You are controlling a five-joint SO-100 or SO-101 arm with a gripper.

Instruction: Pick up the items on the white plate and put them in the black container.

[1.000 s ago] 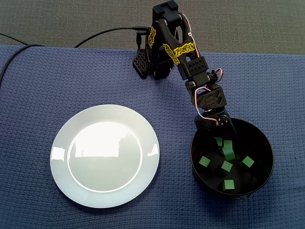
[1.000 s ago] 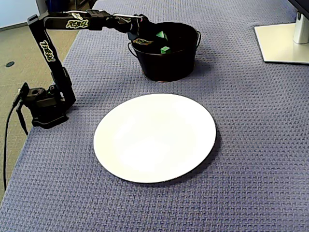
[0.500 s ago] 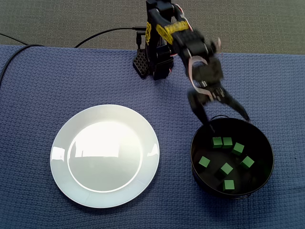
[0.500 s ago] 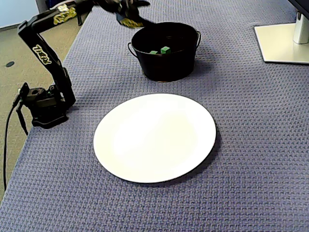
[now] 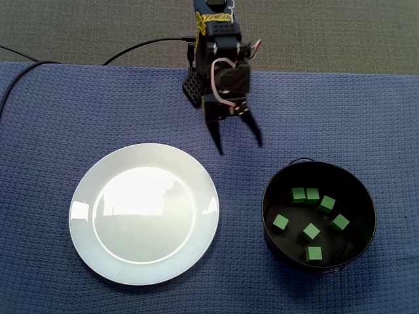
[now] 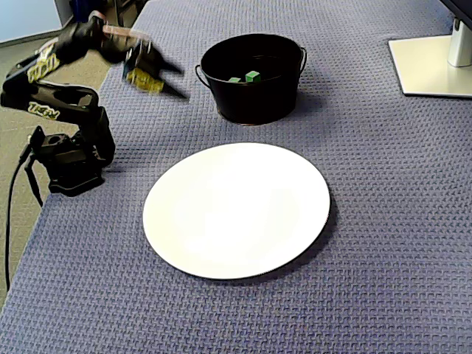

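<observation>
The white plate [image 5: 144,216] [image 6: 236,210] lies bare, with nothing on it in both fixed views. The black container [image 5: 265,209] [image 6: 254,99] holds several green cubes [image 5: 299,194] [image 6: 253,75]. My gripper [image 5: 239,144] [image 6: 178,81] hangs open in the air over the blue cloth, close to the arm's base and between plate and container. Nothing is between its spread fingers. It is blurred by motion in one fixed view.
The arm's base [image 5: 200,88] [image 6: 70,158] stands at the cloth's edge with a black cable [image 5: 144,44] running off it. A white monitor stand [image 6: 431,66] sits at the far right. The blue woven cloth [image 5: 52,118] covers the table.
The gripper was down in the container a second ago, rose out open, and has swung back toward the base. One more cube lies in the container.
</observation>
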